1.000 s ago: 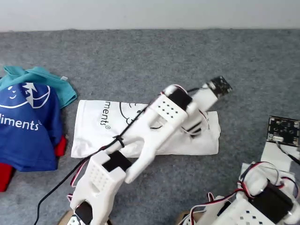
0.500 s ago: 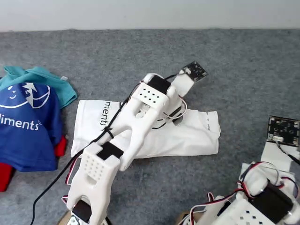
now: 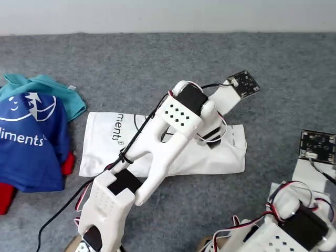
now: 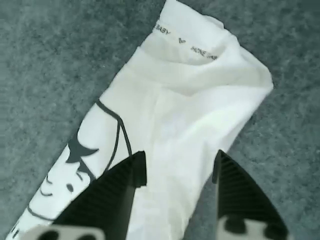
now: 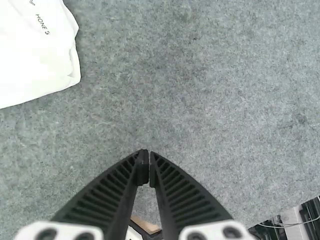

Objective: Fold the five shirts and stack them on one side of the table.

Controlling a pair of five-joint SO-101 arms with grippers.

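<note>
On the gray table (image 3: 157, 63), the white shirt (image 3: 105, 142) is laid out flat, and it looks folded into a long band. One end has the dark print on it. The other end is the collar end, with its little strip of lettering clear in the left wrist view (image 4: 190, 100).

The left arm (image 3: 178, 118) stretches right across the white shirt, and the left jaws are over the collar half. They're partly open with nothing between them but white cloth underneath. Can't tell if the tips actually touch the fabric or just sit above it. A black cable (image 3: 131, 152) runs down that arm over the shirt's printed half.

Off the printed end of the white shirt there's a pile of more shirts. A blue shirt (image 3: 31, 142) with white print is on top and very near the white one. A teal shirt (image 3: 58, 92) pokes out from under it on the far side, and a red shirt (image 3: 67, 164) peeks out at the near side.

The right arm (image 3: 294, 220) sits well away past the collar end of the white shirt. The right jaws are pressed together and empty over bare table, with a corner of the white shirt (image 5: 30, 55) a bit beyond their tips.
</note>
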